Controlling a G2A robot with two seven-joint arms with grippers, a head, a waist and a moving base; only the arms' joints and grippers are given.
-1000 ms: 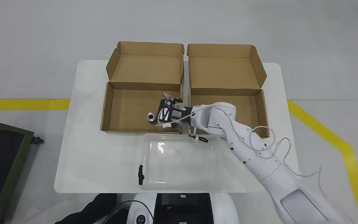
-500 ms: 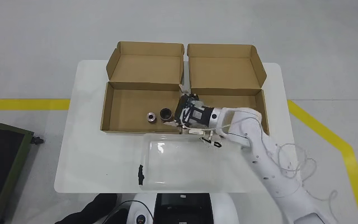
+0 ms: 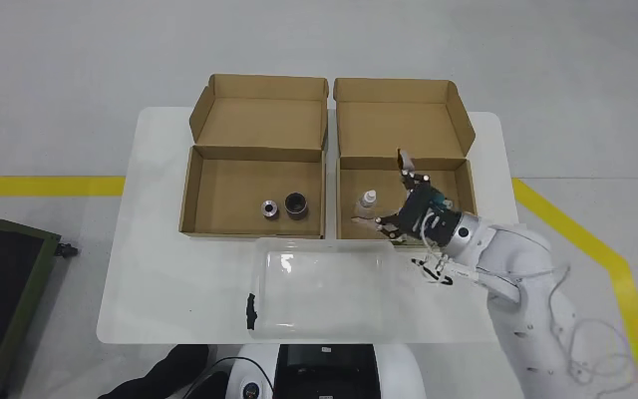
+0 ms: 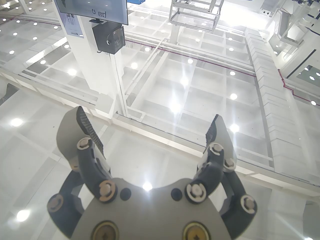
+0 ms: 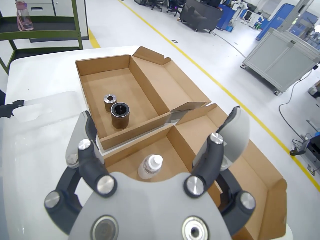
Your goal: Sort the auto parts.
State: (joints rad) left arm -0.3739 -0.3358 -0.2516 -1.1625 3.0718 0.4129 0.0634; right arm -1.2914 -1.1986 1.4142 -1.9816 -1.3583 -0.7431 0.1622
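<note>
Two open cardboard boxes stand side by side. The left box (image 3: 224,190) (image 5: 107,81) holds a dark ring-shaped bushing (image 3: 296,203) (image 5: 120,114) and a smaller metal cylinder (image 3: 269,207) (image 5: 110,102), both upright. In the right box (image 3: 384,180) (image 5: 252,166) a small clear bottle with a white cap (image 3: 368,202) (image 5: 150,167) stands near the dividing wall. My right gripper (image 3: 391,195) (image 5: 161,116) hangs open and empty over the right box, well above the bottle. The left gripper (image 4: 148,114) is open, empty and points up at the ceiling.
A clear plastic tray (image 3: 324,284) (image 5: 37,108) lies on the white table (image 3: 150,259) in front of the boxes. A small black part (image 3: 249,311) (image 5: 7,109) sits at the tray's left rim. Both box lids are folded back on the far side.
My right gripper has left the left box and swung right to above the right box. The dark bushing now stands free in the left box.
</note>
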